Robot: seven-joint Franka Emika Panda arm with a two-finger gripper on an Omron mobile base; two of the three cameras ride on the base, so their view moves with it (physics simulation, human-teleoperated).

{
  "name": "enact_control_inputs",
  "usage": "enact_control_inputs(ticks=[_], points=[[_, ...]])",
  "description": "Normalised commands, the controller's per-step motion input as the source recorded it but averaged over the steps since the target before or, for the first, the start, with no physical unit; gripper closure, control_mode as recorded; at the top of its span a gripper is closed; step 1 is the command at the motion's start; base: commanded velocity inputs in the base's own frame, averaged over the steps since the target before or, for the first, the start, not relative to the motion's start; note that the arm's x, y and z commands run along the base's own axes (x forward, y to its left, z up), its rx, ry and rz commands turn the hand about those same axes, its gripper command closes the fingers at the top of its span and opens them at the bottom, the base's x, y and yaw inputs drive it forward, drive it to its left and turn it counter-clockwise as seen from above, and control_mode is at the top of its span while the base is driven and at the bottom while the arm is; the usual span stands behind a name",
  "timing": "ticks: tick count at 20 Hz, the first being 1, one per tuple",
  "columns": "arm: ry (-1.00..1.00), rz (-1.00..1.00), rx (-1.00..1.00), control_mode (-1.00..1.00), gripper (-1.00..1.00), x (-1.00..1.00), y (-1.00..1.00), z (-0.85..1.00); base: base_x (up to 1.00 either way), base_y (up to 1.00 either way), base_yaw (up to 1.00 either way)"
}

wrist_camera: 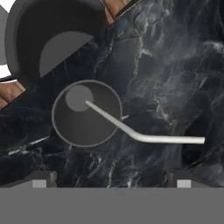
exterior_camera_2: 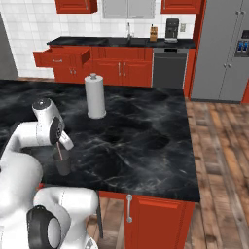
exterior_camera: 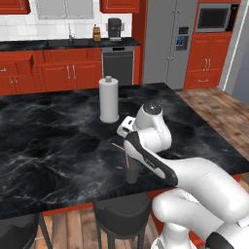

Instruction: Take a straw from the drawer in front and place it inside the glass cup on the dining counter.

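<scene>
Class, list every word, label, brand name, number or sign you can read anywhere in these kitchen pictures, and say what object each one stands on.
No text can be read in any of the pictures.
The microwave has a side panel: too blurred to show any characters.
The fridge dispenser has a dark and blue panel: no readable characters.
The paper-towel roll, glass cup and straw carry no markings.

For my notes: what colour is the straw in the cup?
Pale whitish straw, best in the hand view.
</scene>
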Motion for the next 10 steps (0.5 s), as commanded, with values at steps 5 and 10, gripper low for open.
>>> enact_control_inputs(ticks=[5,10], points=[[-0.15,-0.07,-0.04,-1.00,-1.00,-0.48,-0.09,0.79,0.00,0.00,0.00],[0.07,-0.05,0.03,-1.00,-1.00,-0.77,-0.39,0.70,0.00,0.00,0.00]])
